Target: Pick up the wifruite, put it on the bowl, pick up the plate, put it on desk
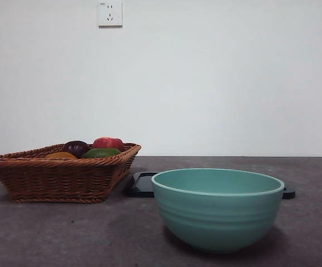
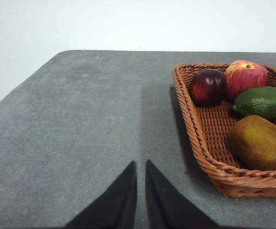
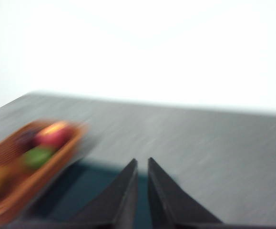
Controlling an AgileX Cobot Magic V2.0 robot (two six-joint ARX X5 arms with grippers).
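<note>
Status: first step not yet begun; the fruit is ungrasped and the bowl (image 1: 217, 208) shows nothing above its rim.

Left gripper (image 2: 141, 164): jaws nearly together with only a thin slit between them, holding nothing, hanging over bare table (image 2: 90, 124). The wicker basket (image 2: 209, 157) lies ahead of it and off to one side. Inside, the orange-tan fruit (image 2: 260, 142) sits in the near end, closest to this gripper, with a green fruit (image 2: 261, 101) just beyond it and a dark purple fruit (image 2: 208, 86) and a red one (image 2: 245, 76) farther back.

Right gripper (image 3: 142, 164): jaws likewise almost closed and empty; its view is blurred. A dark flat plate (image 1: 143, 184) lies just ahead of it, beside the basket.

Recommended method: the left gripper is best placed. It should open wide first, come down over the basket rim, straddle the fruit across its narrow width, and keep clear of the green fruit.

Markings: none legible; a wall socket (image 1: 110, 13) carries no readable text.
</note>
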